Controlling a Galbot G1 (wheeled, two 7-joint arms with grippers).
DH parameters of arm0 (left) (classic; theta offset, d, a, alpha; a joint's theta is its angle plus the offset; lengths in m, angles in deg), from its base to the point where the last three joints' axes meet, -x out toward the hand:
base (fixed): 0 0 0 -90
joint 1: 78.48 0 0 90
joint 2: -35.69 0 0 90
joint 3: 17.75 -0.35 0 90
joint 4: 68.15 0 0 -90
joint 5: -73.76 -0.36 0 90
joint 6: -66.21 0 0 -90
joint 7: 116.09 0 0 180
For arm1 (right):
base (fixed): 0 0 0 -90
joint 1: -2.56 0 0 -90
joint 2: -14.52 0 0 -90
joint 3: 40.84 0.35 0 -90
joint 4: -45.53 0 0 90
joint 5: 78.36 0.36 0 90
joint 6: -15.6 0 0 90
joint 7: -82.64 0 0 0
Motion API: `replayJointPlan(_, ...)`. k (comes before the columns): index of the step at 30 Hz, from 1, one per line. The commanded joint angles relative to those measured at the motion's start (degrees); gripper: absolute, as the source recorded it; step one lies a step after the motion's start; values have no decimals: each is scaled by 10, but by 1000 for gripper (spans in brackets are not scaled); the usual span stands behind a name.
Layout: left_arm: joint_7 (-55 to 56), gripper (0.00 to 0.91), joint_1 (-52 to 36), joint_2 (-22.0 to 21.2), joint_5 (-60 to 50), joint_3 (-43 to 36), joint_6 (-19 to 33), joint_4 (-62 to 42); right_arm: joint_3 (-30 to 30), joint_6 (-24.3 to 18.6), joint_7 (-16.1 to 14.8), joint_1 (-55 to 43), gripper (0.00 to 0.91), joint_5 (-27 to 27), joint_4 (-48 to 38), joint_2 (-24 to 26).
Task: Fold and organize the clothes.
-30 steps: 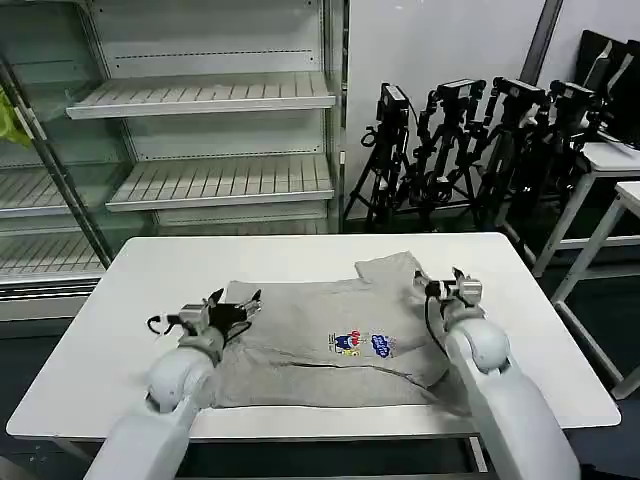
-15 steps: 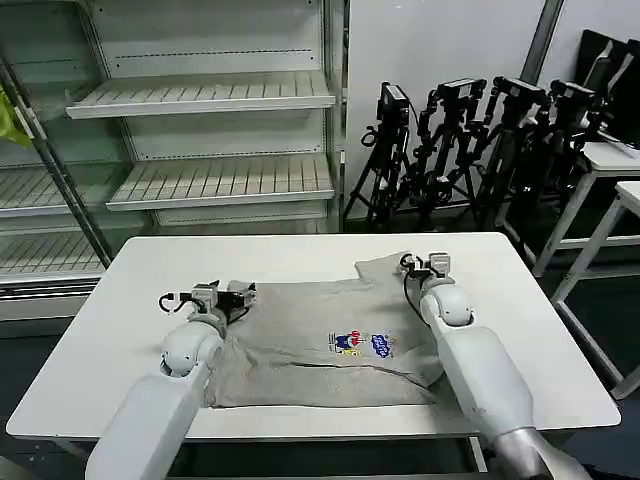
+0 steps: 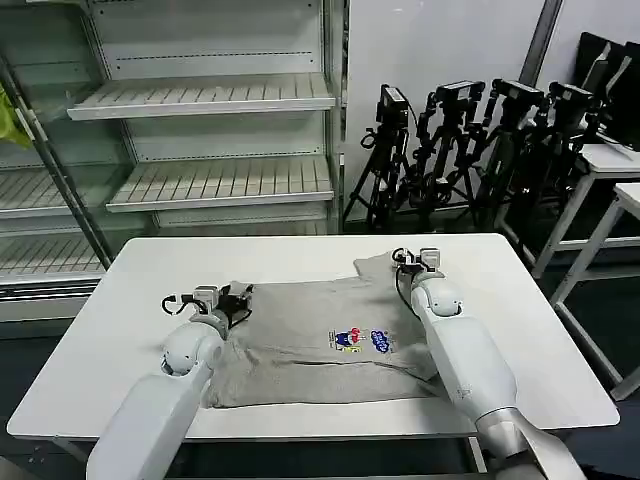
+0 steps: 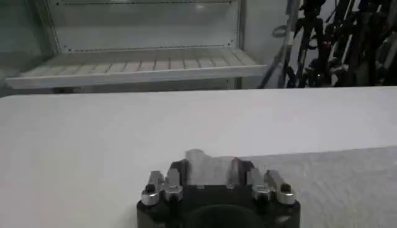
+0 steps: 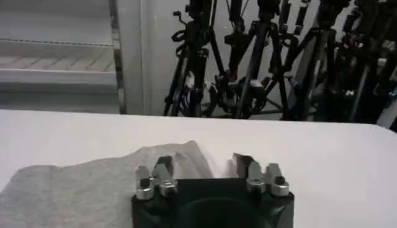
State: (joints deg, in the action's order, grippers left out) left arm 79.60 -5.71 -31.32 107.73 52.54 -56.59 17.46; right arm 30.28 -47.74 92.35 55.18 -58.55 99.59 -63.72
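Observation:
The clothes are one light grey shirt (image 3: 310,330) lying spread on the white table (image 3: 150,270), its small coloured chest print (image 3: 362,342) facing up. My left gripper (image 3: 240,295) rests low at the shirt's far left sleeve. In the left wrist view it (image 4: 209,167) is shut on a raised bunch of grey fabric (image 4: 205,162). My right gripper (image 3: 410,260) sits at the far right sleeve. In the right wrist view it (image 5: 201,164) stands open, with the sleeve's corner (image 5: 186,155) beside one finger and bare table between the jaws.
Metal shelving (image 3: 210,95) stands behind the table on the left, with a yellow-green cloth (image 3: 8,115) at its edge. A cluster of black tripods (image 3: 470,140) stands at the back right, and another white table (image 3: 620,170) is farther right. Bare tabletop surrounds the shirt.
Both grippers have moved away from me onto the sleeves. The right one travelled left to the sleeve's far corner. The left one's fingers have narrowed onto the fabric.

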Motion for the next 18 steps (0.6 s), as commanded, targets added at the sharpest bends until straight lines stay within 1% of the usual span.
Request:
replayJointPlan(1, -2, 50, 9, 1, 15, -2, -2, 1, -6, 13, -7, 4, 0, 15, -2, -1)
replayJointPlan(3, -5, 50, 14, 2, 19, 0, -2, 5, -6, 16, -9, 9, 0, 25, 8, 3)
replayJointPlan(6, -9, 50, 21, 6, 28, 2, 0, 12, -6, 17, -27, 18, 0, 32, 22, 8)
replayJointPlan(11, -18, 50, 33, 11, 30, 5, 7, 27, -1, -2, -25, 29, 0, 49, 37, 12)
replayJointPlan(13, -19, 50, 36, 12, 33, 6, 11, 32, 1, -28, -17, 31, 0, 58, 43, 12)
replayJointPlan(14, -19, 50, 38, 12, 35, 7, 12, 34, 3, -55, -9, 33, 0, 66, 50, 12)
replayJointPlan(16, -19, 50, 42, 13, 37, 9, 23, 39, 0, -106, 3, 35, 0, 62, 60, 13)
replayJointPlan(18, -17, 50, 46, 13, 35, 11, 49, 45, 1, -127, 11, 39, 0, 64, 78, 16)
